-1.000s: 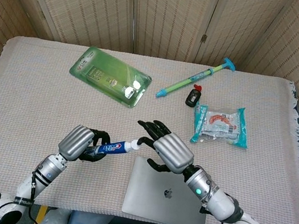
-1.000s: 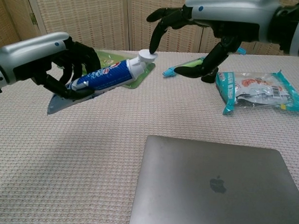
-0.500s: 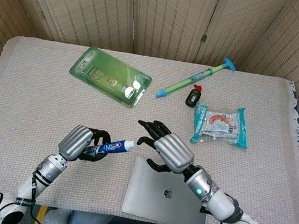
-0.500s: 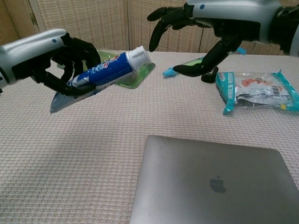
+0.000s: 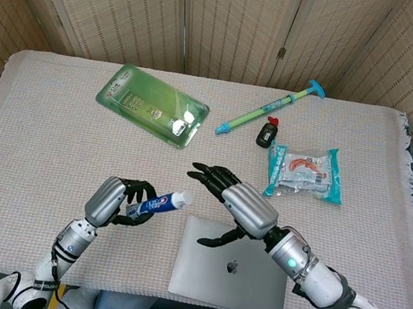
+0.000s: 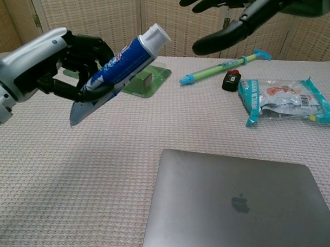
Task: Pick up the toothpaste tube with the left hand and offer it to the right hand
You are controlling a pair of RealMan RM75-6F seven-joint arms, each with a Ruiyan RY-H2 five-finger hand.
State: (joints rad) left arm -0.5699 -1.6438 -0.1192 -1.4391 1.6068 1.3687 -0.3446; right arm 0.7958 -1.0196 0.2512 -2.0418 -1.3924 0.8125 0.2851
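My left hand (image 5: pixel 115 201) (image 6: pixel 50 65) grips a blue and white toothpaste tube (image 5: pixel 157 202) (image 6: pixel 116 67) above the table, the white cap pointing up and to the right. Just right of the cap hovers my right hand (image 5: pixel 236 204) (image 6: pixel 234 17), open with its fingers spread and clear of the tube. In the chest view the right hand is partly cut off by the top edge.
A closed silver laptop (image 5: pixel 231 268) (image 6: pixel 238 204) lies at the near edge under the right hand. Further back are a green blister pack (image 5: pixel 151 104), a green and teal syringe-like tool (image 5: pixel 271 107), a small black bottle (image 5: pixel 266 133) and a teal snack packet (image 5: pixel 305 171).
The left hand lifted and tilted the tube so its cap points more upward. The right hand drew away from the cap, rising, fingers still spread.
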